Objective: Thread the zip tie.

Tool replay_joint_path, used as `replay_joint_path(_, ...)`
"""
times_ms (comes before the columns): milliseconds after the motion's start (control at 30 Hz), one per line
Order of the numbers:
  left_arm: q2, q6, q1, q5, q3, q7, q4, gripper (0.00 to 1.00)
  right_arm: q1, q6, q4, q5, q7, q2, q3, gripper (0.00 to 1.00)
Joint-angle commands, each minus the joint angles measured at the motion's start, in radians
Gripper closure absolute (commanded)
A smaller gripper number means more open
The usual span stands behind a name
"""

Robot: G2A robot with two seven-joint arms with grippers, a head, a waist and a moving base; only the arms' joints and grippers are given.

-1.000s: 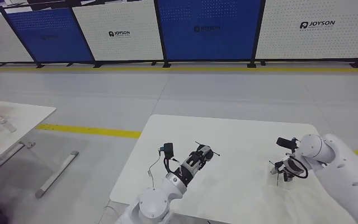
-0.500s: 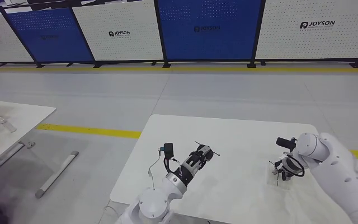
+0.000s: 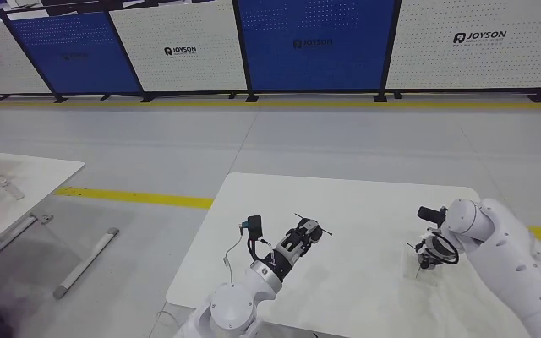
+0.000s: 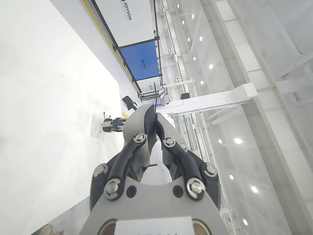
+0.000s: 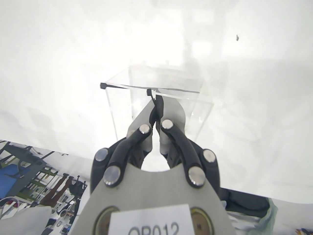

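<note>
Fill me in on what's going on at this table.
The left end effector is shut on a thin black zip tie, held above the white table. The right end effector is at a clear box on the table, shut on a second zip tie near its head. A third zip tie lies across the box's top rim. The held ties are far apart, so threading is not yet under way.

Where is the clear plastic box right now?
In the top view, the clear plastic box sits on the right side of the white table, just beneath the right gripper.
</note>
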Motion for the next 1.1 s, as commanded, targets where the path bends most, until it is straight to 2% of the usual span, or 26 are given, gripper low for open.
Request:
replay_joint_path(0,0.000,0.000,0.000,0.000,0.000,0.000,0.000,1.00,-0.007,0.000,-0.014,-0.001,0.000,0.005,0.011,1.00)
replay_joint_path(133,0.000,0.000,0.000,0.000,0.000,0.000,0.000,1.00,-0.034,0.000,-0.063,-0.006,0.000,0.024,0.047,1.00)
replay_joint_path(333,0.000,0.000,0.000,0.000,0.000,0.000,0.000,1.00,-0.117,0.000,-0.182,-0.018,0.000,0.068,0.166,1.00)
replay_joint_path(500,0.000,0.000,0.000,0.000,0.000,0.000,0.000,1.00,-0.267,0.000,-0.345,0.011,-0.065,0.111,0.349,1.00)
replay_joint_path(633,0.000,0.000,0.000,0.000,0.000,0.000,0.000,1.00,-0.390,0.000,-0.469,0.068,-0.152,0.131,0.475,1.00)
replay_joint_path(1067,0.000,0.000,0.000,0.000,0.000,0.000,0.000,1.00,-0.390,0.000,-0.469,0.068,-0.152,0.131,0.475,1.00)
